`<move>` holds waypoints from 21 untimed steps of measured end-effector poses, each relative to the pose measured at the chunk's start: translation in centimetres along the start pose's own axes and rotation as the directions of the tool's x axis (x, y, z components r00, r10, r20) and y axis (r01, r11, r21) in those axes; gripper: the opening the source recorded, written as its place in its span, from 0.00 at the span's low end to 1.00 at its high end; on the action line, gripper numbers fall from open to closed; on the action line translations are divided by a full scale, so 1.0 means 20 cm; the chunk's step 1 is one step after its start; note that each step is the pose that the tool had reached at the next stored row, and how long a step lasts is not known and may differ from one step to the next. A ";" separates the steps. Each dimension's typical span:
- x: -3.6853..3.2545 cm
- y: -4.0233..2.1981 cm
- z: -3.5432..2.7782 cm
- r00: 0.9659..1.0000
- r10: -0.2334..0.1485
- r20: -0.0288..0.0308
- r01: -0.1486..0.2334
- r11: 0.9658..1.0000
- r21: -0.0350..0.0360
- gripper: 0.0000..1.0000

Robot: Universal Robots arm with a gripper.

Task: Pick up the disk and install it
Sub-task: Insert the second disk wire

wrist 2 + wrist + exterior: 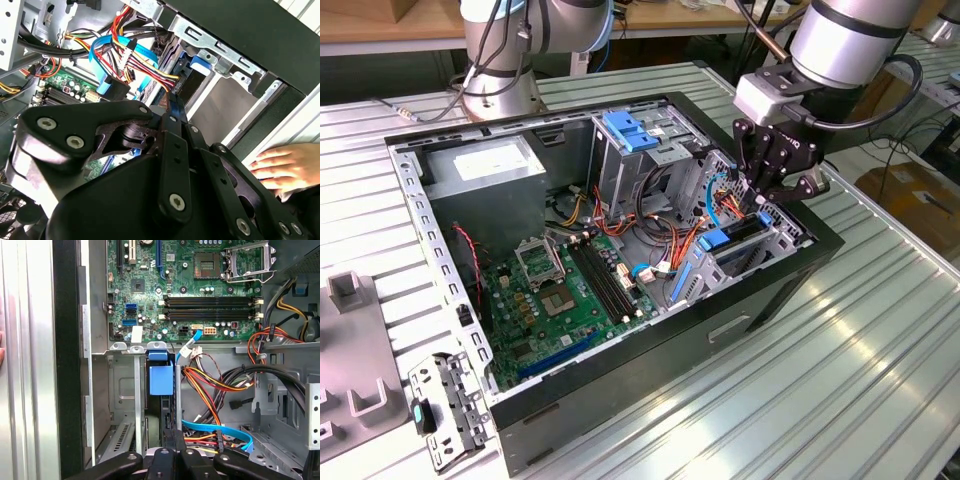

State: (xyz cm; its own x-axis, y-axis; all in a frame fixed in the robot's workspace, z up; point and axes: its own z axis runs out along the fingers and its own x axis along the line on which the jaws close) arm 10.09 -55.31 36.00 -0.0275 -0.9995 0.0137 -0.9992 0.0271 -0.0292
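While the blue-railed disk (732,245) stands in its bay (790,240), the claw's (772,200) state is unclear.

Silver arm (845,40), black cable, black screw-studded hand (775,185)

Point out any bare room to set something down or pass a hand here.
Free: ribbed table on the exterior view's right of the computer case; the motherboard is open from above. Crowded: around the gripper, with the disk in its bay, cable bundle and drive cage.
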 end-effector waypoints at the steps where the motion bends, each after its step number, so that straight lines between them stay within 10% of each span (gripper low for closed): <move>1: 0.000 0.000 0.000 1.000 0.000 0.000 0.000 1.000 0.000 0.11; 7: 0.000 0.000 -0.015 1.000 0.000 0.000 0.000 1.000 0.000 0.11; 21: -0.001 -0.004 -0.157 1.000 0.000 0.000 0.000 1.000 0.000 0.11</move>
State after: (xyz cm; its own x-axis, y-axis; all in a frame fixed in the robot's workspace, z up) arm 10.09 -55.24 39.15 -0.0274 -0.9995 0.0135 -0.9992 0.0270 -0.0292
